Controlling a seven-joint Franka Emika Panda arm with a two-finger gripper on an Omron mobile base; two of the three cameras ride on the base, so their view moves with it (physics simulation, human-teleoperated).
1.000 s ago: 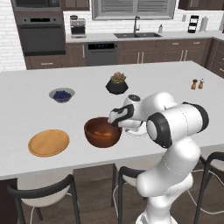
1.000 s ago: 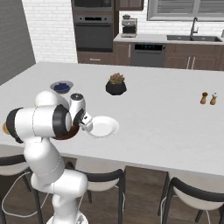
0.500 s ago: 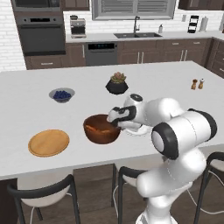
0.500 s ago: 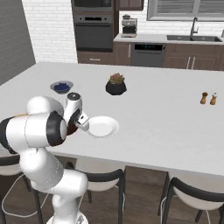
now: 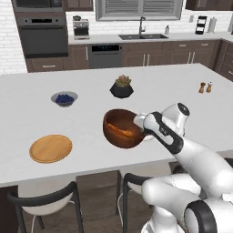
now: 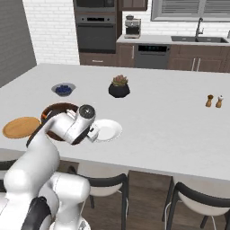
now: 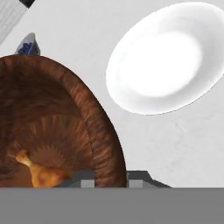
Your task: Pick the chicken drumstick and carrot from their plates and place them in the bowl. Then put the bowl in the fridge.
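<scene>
We see our pincer [image 7: 110, 176] squeezed tight on the rim of the big, deep, dark red-brown wooden bowl [image 5: 122, 128], which looks tipped up off the white table [image 5: 95, 157]. The little golden-brown chicken drumstick [image 7: 41, 171] lies inside the bowl. The shiny round white plate [image 6: 107, 130] sits just beside the bowl, and the flat tan wooden plate [image 5: 50, 148] lies apart from it.
</scene>
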